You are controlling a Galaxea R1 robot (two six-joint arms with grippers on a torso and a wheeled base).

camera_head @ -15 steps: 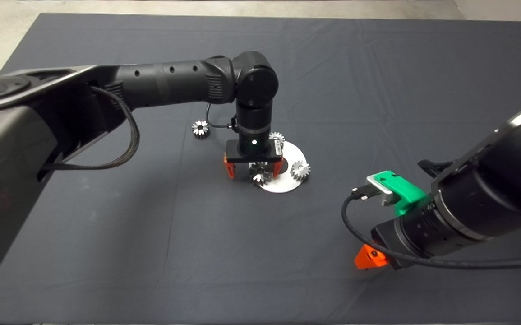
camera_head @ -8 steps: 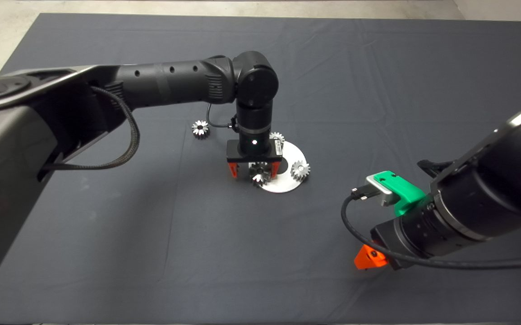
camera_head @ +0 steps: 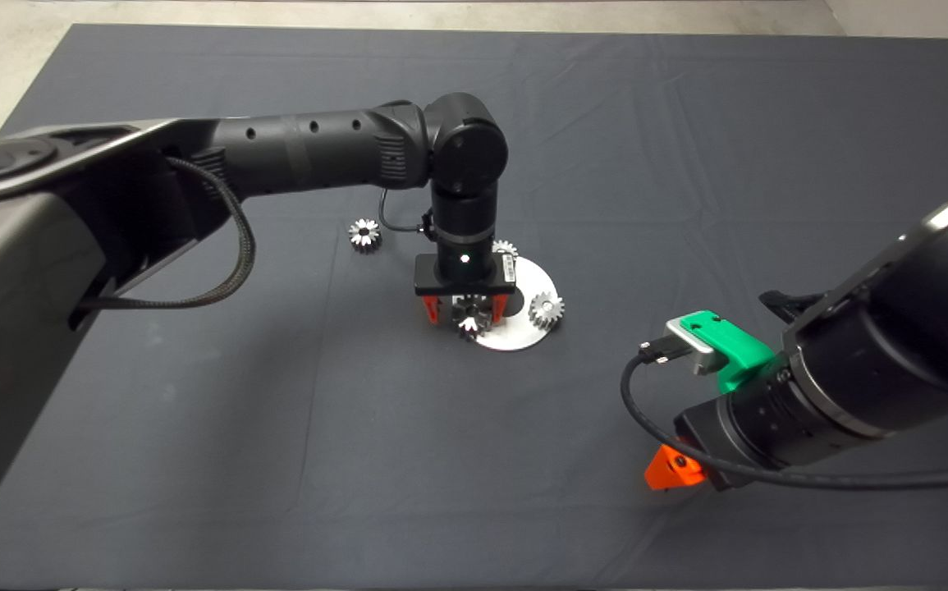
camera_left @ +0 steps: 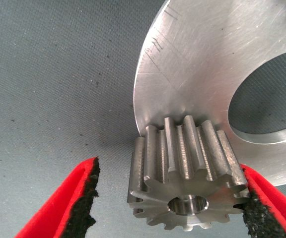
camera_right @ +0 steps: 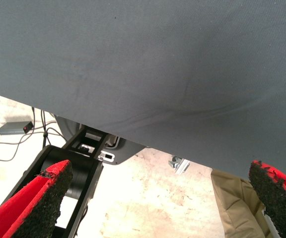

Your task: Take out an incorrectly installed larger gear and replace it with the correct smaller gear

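In the head view, the left gripper (camera_head: 465, 310) is lowered over the larger gear (camera_head: 469, 315), seated at the near-left edge of a round steel plate (camera_head: 523, 332). Two small gears (camera_head: 547, 309) (camera_head: 505, 247) are seen on that plate; the smaller gear (camera_head: 364, 235) lies apart on the mat (camera_head: 687, 164).

In the left wrist view, the fingers (camera_left: 81, 198) are spread; one pad touches the gear (camera_left: 187, 186), the other stands clear.

The right gripper (camera_right: 158, 208) is held spread, idle at the tabletop's near right edge.

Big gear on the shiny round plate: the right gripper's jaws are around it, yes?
No. It is the left gripper whose jaws are around the larger gear at the shiny plate's edge; the left wrist view shows it. The right gripper waits at the head view's lower right.
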